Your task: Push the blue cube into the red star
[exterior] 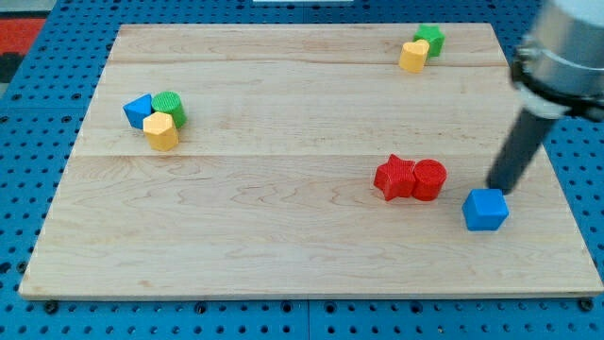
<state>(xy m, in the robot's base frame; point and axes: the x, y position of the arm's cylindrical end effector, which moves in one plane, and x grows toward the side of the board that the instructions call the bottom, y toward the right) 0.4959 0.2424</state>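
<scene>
Camera view shows my tip (495, 188), a bare rod with no pincer to spread or pinch, touching the blue wooden cube (485, 210) near the table's right edge. Pushing left may strike the red cylinder (429, 179) shielding the red star (394, 178).

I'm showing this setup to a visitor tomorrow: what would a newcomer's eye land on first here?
Probably the dark rod slanting in from the view's top right, my tip just above the blue cube near the board's right edge. Next, the red star touching a red cylinder, just left of that cube. Then two small coloured clusters, at the view's left and top right.
</scene>
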